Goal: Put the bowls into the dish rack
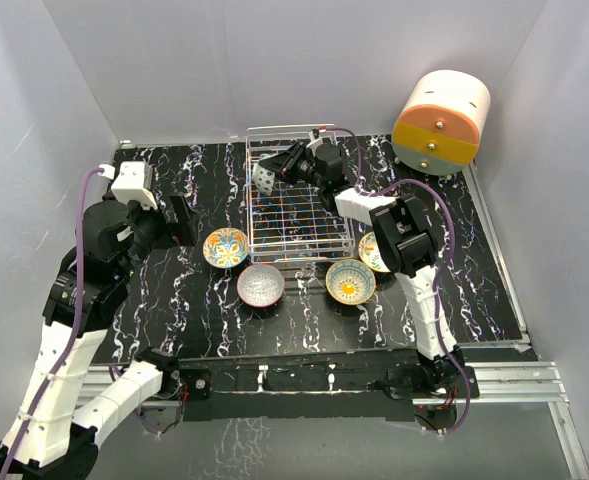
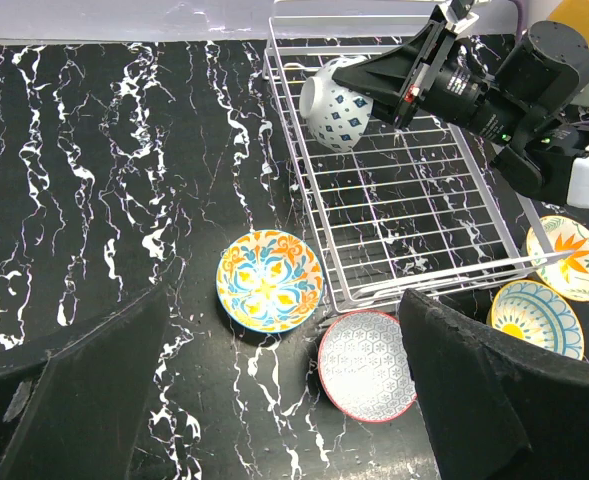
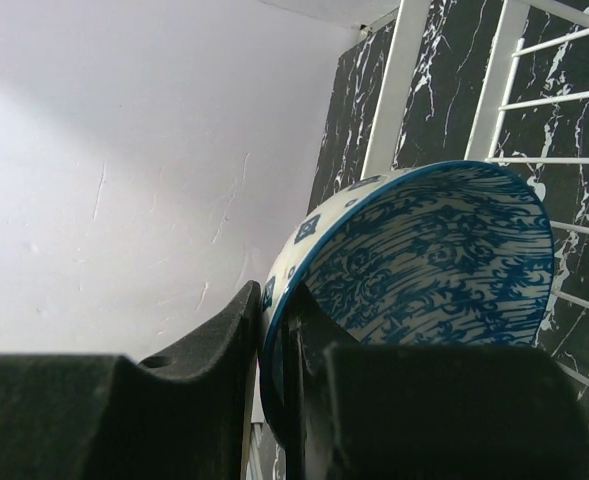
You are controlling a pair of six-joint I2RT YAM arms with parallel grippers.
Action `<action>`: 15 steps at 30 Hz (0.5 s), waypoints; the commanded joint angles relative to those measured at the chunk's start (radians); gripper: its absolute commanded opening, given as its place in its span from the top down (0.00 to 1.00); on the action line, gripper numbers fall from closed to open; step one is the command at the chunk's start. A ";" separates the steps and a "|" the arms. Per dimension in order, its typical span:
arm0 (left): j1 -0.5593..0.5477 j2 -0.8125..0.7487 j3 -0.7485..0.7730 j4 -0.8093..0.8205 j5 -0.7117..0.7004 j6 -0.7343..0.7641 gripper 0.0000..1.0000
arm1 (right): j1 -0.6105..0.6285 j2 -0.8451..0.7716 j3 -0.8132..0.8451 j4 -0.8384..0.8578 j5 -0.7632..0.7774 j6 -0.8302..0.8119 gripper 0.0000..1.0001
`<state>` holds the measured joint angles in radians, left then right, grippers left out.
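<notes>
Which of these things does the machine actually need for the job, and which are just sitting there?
Needed: blue bowl in the right claw; orange-floral bowl; red bowl; yellow-centred bowl; orange-leaf bowl; wire dish rack.
Just sitting: orange-and-cream cabinet.

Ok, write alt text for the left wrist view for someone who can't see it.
The right gripper holds a blue-patterned bowl on its side at the far end of the wire dish rack. On the black table near it sit four more bowls.
</notes>
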<state>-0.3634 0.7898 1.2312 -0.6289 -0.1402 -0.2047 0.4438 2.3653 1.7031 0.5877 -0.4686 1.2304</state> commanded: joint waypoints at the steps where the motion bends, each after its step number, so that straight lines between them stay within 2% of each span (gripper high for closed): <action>1: -0.003 -0.014 0.029 -0.016 -0.014 0.008 0.03 | -0.002 -0.053 -0.047 0.049 0.034 -0.017 0.90; 12: -0.004 -0.014 0.014 -0.011 -0.008 0.001 0.03 | -0.022 -0.140 -0.245 0.066 0.060 -0.022 0.80; 15: -0.004 -0.008 0.014 -0.010 -0.009 0.001 0.03 | -0.033 -0.156 -0.287 0.079 0.060 -0.024 0.69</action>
<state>-0.3634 0.7853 1.2312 -0.6369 -0.1429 -0.2058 0.4324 2.2501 1.4723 0.6804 -0.4351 1.2308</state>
